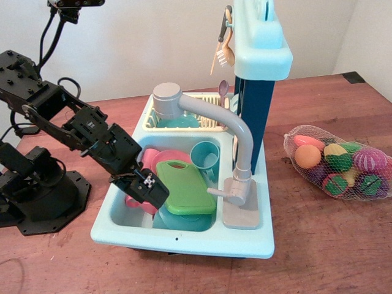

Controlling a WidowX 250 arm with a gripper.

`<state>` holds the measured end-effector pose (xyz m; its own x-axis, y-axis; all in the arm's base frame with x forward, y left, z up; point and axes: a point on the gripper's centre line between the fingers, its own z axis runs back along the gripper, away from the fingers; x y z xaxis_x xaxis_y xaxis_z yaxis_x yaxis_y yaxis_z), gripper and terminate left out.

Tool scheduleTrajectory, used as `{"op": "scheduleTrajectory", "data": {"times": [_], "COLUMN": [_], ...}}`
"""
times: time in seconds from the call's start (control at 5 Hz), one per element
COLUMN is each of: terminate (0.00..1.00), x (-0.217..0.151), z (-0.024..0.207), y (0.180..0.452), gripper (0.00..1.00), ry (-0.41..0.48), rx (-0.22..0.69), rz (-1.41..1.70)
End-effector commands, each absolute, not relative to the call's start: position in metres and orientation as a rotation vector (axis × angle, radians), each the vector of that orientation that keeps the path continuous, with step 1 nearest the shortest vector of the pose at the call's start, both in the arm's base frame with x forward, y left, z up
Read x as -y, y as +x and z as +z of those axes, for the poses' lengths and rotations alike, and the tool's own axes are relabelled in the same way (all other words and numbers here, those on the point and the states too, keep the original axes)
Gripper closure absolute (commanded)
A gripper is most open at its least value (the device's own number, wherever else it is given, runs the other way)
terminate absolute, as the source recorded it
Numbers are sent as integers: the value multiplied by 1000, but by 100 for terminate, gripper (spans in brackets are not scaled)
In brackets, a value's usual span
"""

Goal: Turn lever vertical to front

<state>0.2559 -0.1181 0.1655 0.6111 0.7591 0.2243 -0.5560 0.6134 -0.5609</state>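
The lever (217,192) is a short light-grey stub sticking out to the left of the toy faucet's blocky grey base (239,201), on the right rim of the pale-blue toy sink (184,237). The long curved grey spout (211,111) rises from the base and ends in a round head at the back left. My black gripper (150,192) hangs over the left part of the basin, well left of the lever and apart from it. Its fingers look close together with nothing seen between them.
The basin holds a green cutting board (185,187), a teal cup (205,155), pink dishes (151,160) and a teal plate. A yellow drying rack (187,119) is behind. A blue tower (257,73) stands at the back right. A net bag of toy produce (339,163) lies on the right.
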Motion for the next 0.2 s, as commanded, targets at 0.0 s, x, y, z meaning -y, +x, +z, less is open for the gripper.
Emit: {"op": "scheduleTrajectory", "data": {"times": [0.0], "terminate": [100], "x": [120], "z": [171], "y": [256], "gripper": [0], "ry": [-483], "rx": [488], "rz": [777]}}
